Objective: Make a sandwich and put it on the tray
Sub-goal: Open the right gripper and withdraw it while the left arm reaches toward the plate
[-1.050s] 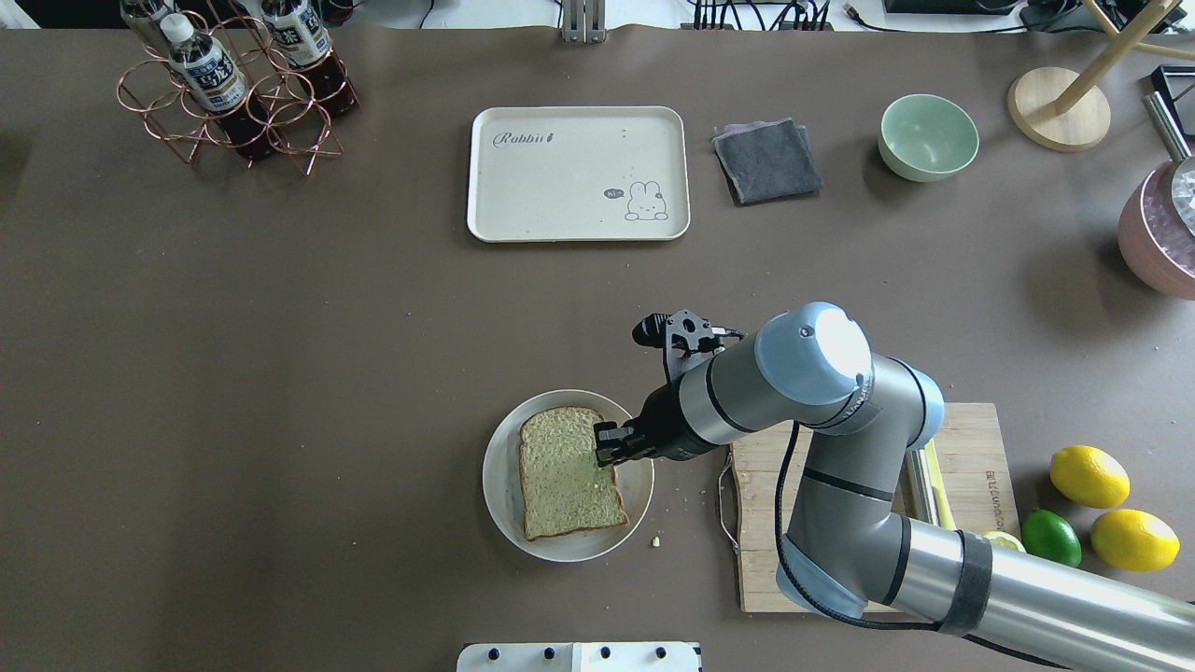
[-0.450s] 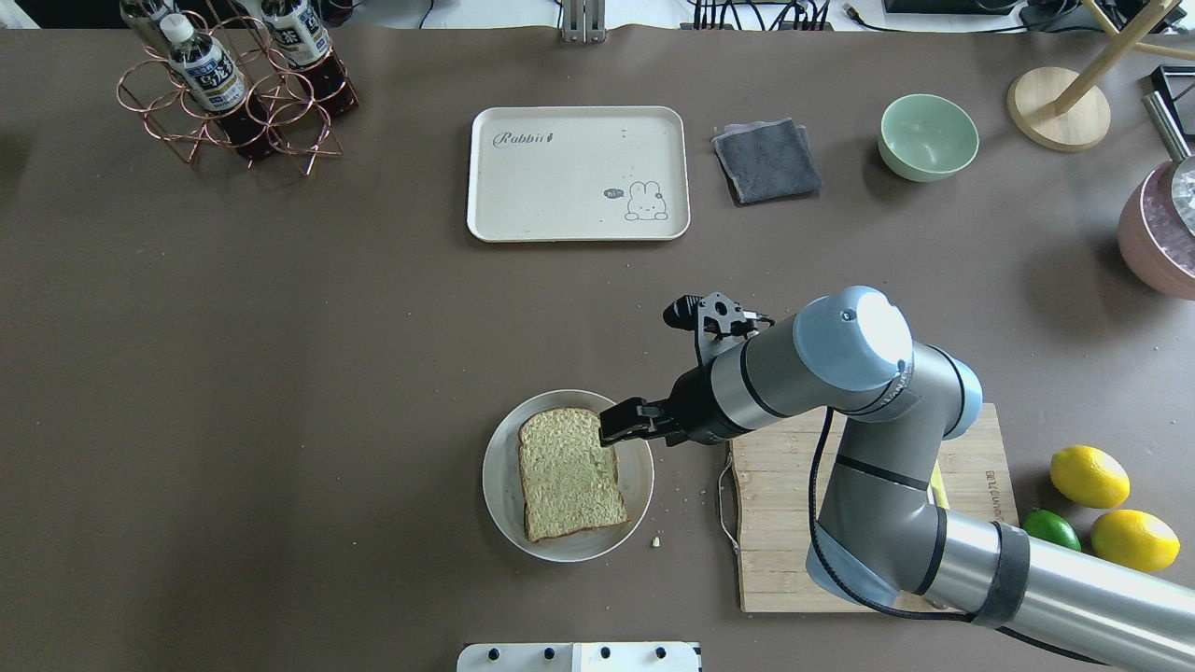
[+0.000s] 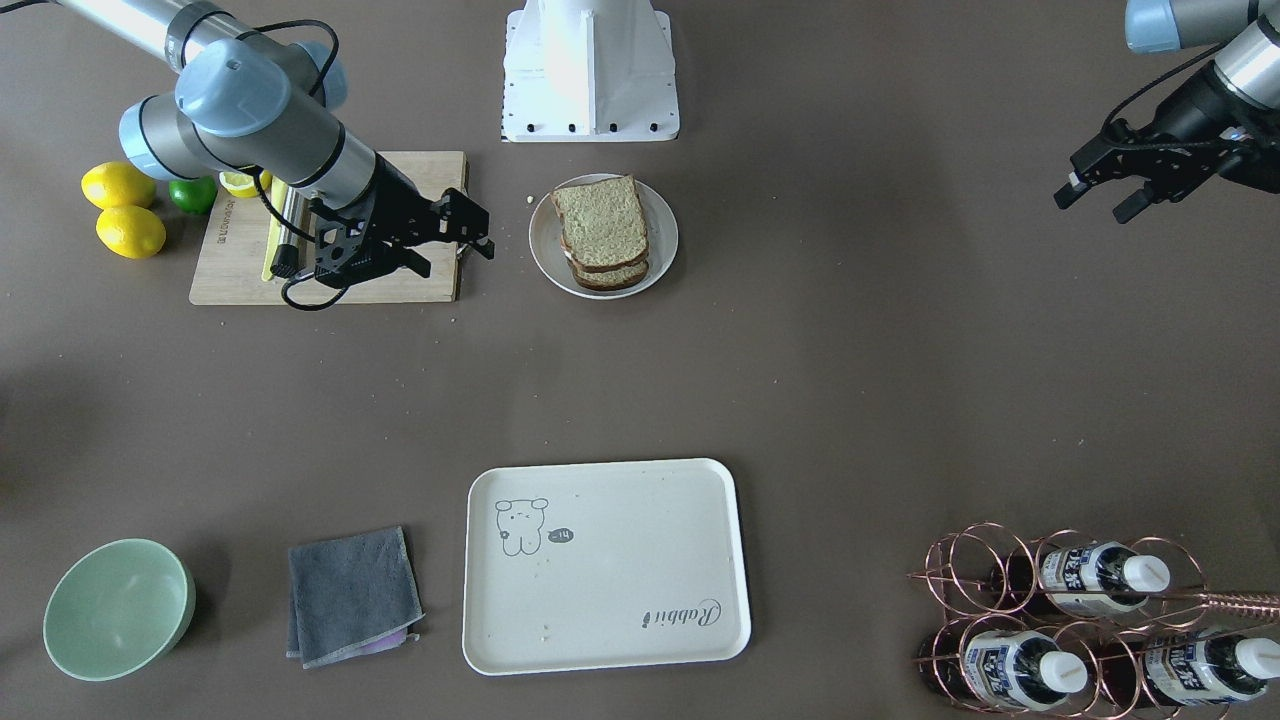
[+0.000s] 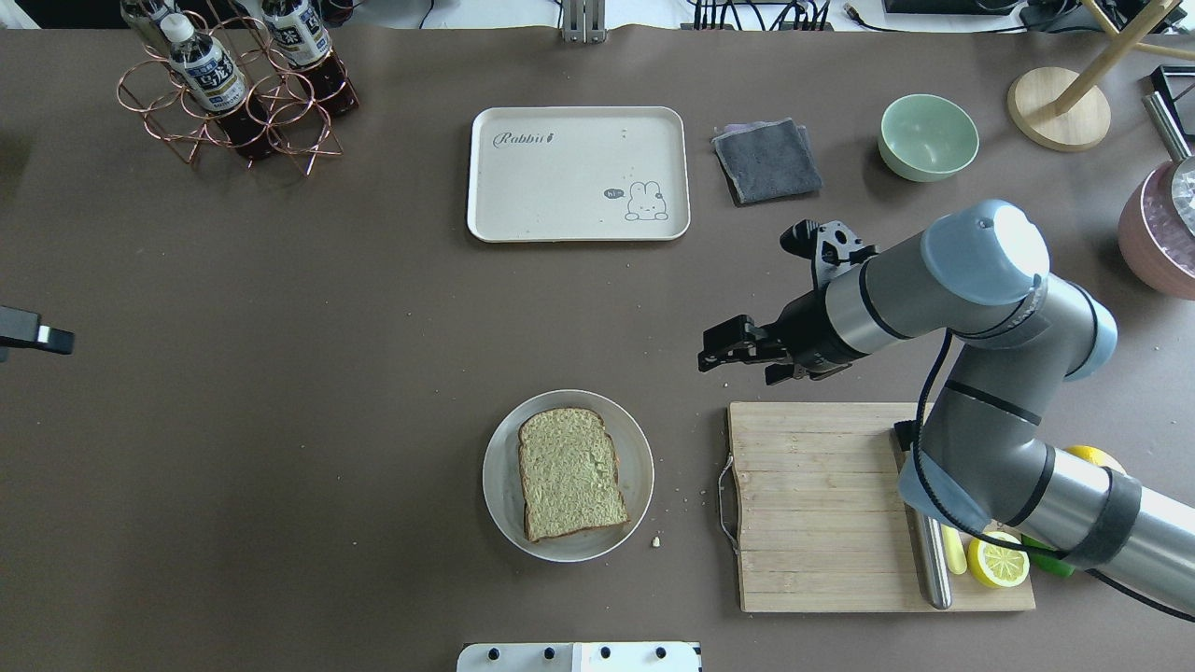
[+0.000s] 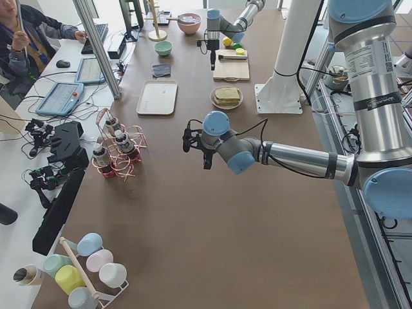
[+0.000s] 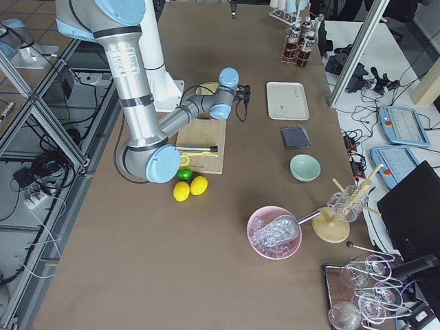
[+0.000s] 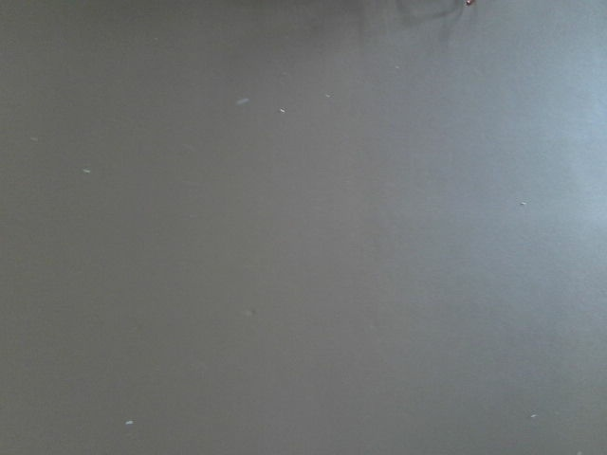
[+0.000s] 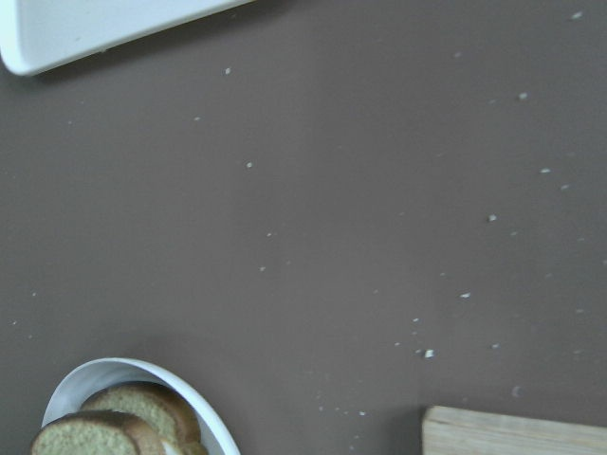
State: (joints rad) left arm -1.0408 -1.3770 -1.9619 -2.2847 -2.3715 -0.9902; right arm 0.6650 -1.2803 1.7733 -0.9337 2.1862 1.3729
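On plate [image 3: 664, 240], sandwich [image 3: 600, 222], layers seen front-on and from right wrist

I see a brown, crumb-speckled table [image 4: 280, 373] with a white plate [image 4: 497, 481] near the robot's edge. A wooden cutting board [image 4: 812, 504] lies just beside the plate on the robot's right, and two lemons [image 3: 130, 231] and a lime [image 3: 192, 194] sit off the board's outer end. Along the far side I see a cream tray [image 4: 560, 187], a folded grey cloth [image 4: 767, 161] beside it, then a green bowl [image 4: 928, 137]; a copper wire bottle rack [image 4: 191, 140] stands in the far left corner, with a round wooden stand base [image 4: 1058, 109] and a pink bowl [image 4: 1153, 243] at far right.
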